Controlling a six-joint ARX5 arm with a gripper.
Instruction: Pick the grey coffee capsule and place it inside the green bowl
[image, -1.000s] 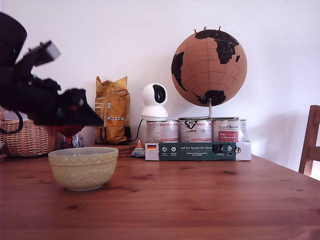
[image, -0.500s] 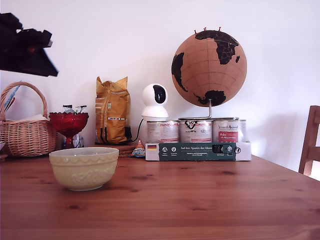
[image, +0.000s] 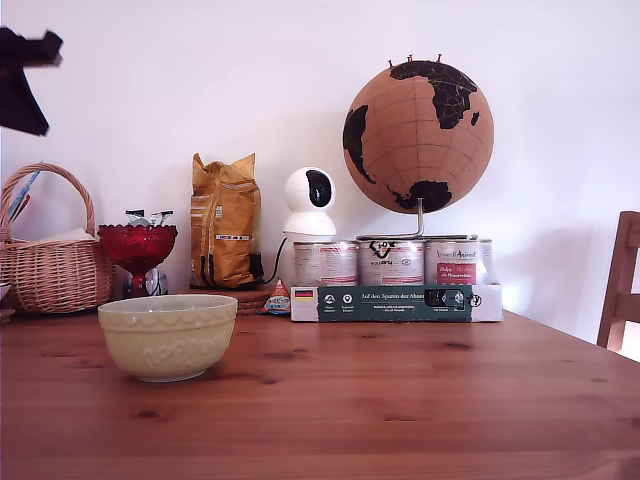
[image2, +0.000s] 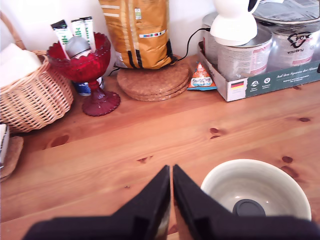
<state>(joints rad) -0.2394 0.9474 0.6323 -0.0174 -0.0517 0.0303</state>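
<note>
Resting on the wooden table, the green bowl, pale yellowish-green with a scalloped band, hides its contents from the exterior view; only a dark sliver of the arm shows at that view's top left. The wrist view reveals the grey coffee capsule, near-black, inside the bowl. The gripper hangs above, fingers together, empty.

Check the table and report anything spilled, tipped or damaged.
Nothing stands out. The grey coffee capsule sits inside the green bowl, which stands upright; no spill shows on the table.
</note>
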